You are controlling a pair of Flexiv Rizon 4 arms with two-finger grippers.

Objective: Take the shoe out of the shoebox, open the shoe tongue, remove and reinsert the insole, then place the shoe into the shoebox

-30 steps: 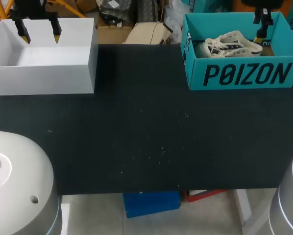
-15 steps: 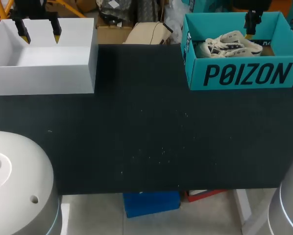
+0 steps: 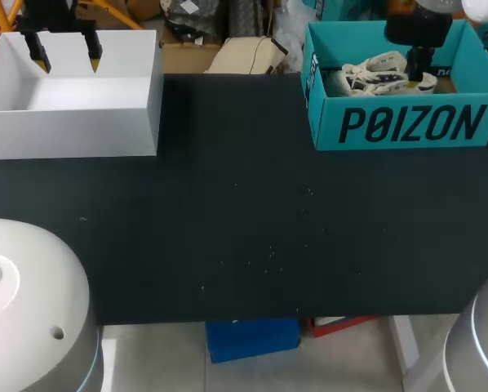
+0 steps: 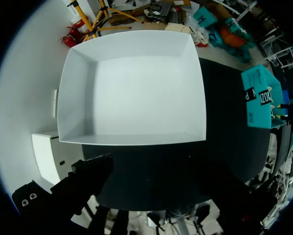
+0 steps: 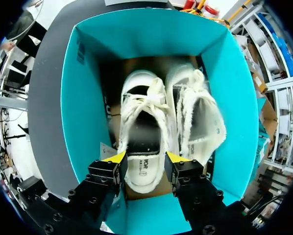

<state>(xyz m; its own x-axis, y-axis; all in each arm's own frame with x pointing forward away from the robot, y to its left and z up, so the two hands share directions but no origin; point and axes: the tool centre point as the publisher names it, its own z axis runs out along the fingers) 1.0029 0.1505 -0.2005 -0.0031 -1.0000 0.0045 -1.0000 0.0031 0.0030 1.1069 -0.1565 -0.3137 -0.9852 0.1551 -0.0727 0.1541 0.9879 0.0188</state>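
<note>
**Shoe [image 5: 142, 122] in the teal shoebox [image 3: 403, 122], right gripper [image 5: 145, 157] over its heel**

The shoe, white with frayed edges, sits sole-down in the shoebox. Its mouth faces up, its laces cross the tongue, and a white insole shows inside. A second shoe [image 5: 198, 117] of the same kind lies just beside it, against its side, and seems tipped over towards the box wall. Brown card shows on the box floor around the pair.

The shoebox stands open-topped at the far right corner of the black table [image 3: 244, 212].

The right arm comes in over that corner and its gripper is lowered into the box. In the right wrist view the two fingers stand a modest way apart, with one yellow tip on each side of the shoe's heel end. The heel rim lies between them, but no finger can be seen pressing on it, so the gripper holds nothing that shows.

The left gripper [image 3: 64, 55] hangs over the white box [image 3: 73, 106] at the far left corner of the table. Its fingers are spread wide with nothing between them. In the left wrist view the inside of the white box is bare white walls and floor, directly under the gripper.

The white box and the shoebox are well apart, with the dark tabletop between them.
</note>
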